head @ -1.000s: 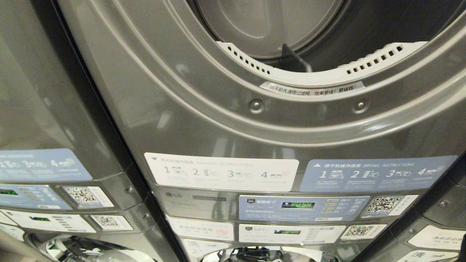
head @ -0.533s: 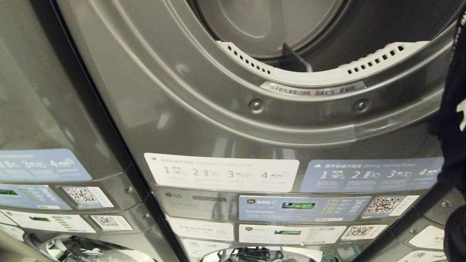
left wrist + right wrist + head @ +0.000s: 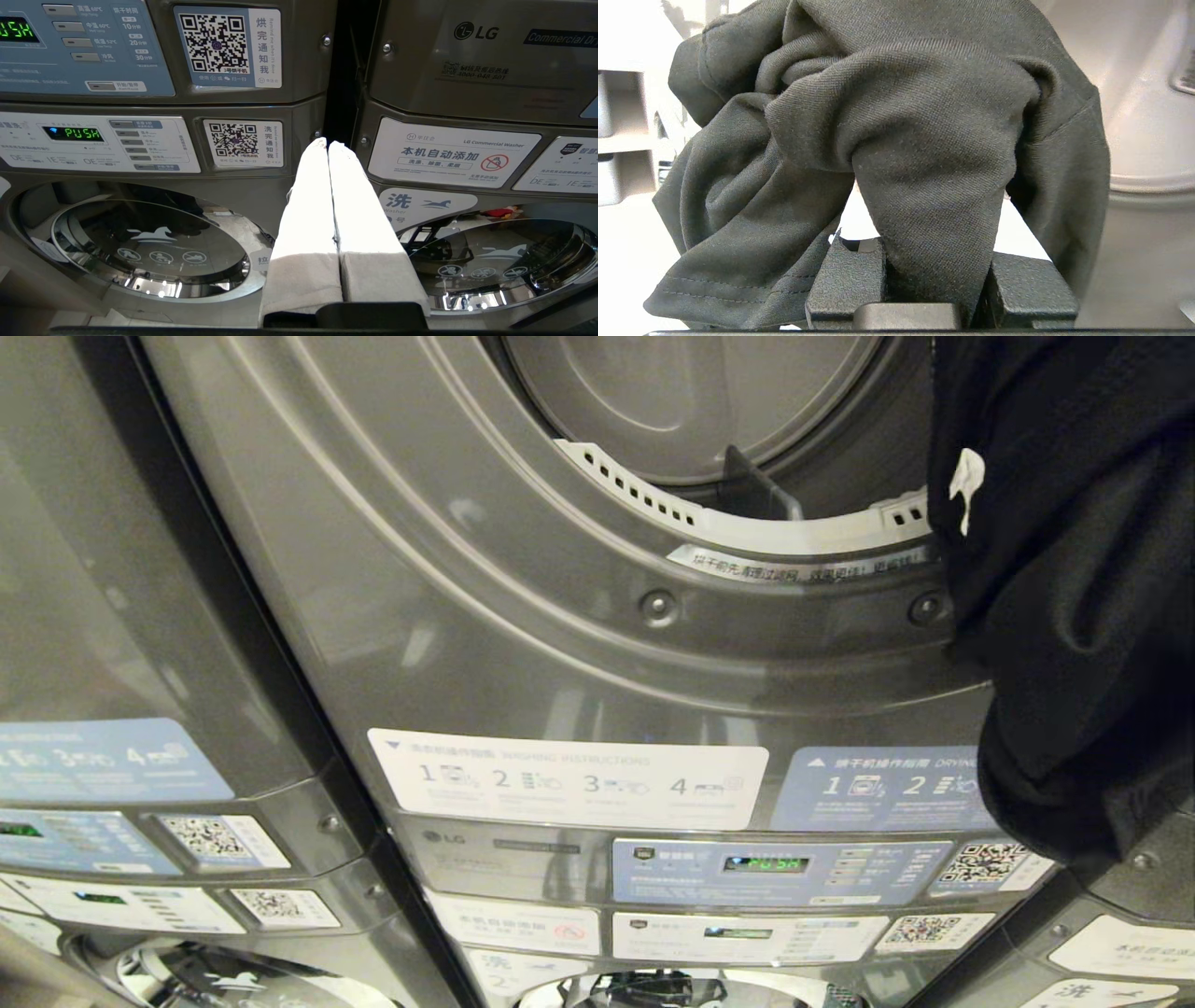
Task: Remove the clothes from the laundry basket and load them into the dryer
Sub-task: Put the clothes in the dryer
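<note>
Dark garment (image 3: 896,140) pinched in right gripper (image 3: 936,289) (at dryer (image 3: 579,644) opening)

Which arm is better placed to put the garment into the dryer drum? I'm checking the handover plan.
The right. Its gripper is clamped on the dark garment, hanging beside the dryer opening. The left gripper is shut, empty, low by the washers.

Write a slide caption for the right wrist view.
Right hand clamped on a bunched dark garment, dryer front pale beside it.
</note>
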Robot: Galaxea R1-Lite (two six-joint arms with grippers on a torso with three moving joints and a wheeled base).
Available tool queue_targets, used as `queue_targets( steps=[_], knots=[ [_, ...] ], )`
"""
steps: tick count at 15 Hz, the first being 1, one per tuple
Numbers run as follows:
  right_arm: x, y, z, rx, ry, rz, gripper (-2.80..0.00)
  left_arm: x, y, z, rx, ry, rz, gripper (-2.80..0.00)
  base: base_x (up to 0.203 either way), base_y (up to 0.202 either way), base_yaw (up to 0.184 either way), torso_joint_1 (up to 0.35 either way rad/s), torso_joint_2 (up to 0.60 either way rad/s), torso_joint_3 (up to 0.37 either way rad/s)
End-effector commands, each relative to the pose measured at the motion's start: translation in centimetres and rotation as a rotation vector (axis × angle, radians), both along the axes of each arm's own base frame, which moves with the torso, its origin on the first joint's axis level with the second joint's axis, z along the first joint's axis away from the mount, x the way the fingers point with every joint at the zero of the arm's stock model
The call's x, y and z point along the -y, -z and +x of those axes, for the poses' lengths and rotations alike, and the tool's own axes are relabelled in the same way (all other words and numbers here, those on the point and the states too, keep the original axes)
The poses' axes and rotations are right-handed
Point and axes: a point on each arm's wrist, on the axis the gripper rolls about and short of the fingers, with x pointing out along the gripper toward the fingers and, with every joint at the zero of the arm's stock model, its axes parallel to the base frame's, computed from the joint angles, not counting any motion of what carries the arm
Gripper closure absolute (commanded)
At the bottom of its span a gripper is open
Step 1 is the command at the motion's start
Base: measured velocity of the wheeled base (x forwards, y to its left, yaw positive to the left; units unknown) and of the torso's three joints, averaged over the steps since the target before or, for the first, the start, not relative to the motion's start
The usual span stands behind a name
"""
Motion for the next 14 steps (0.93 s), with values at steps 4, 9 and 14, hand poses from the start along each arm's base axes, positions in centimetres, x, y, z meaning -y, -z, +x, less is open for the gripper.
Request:
queue_targets(
  steps=[4, 9, 14],
  knots=[
    [-3.8, -0.6, 3.2, -0.008, -0.02, 0.005, 0.0, 0.0, 0.0, 0.0, 0.0, 0.0, -0.001, 0.0, 0.0, 0.0, 0.0, 0.0, 0.0, 0.0],
    [-7.6, -2.5, 8.8, 0.015, 0.24, 0.09, 0.0, 0.0, 0.1, 0.0, -0.001, 0.0, -0.002, 0.0, 0.0, 0.0, 0.0, 0.0, 0.0, 0.0],
    [-10.7, -4.8, 13.1, 0.076, 0.353, 0.192, 0.0, 0.0, 0.1, 0.0, 0.0, 0.0, 0.0, 0.0, 0.0, 0.0, 0.0, 0.0, 0.0, 0.0]
  ],
)
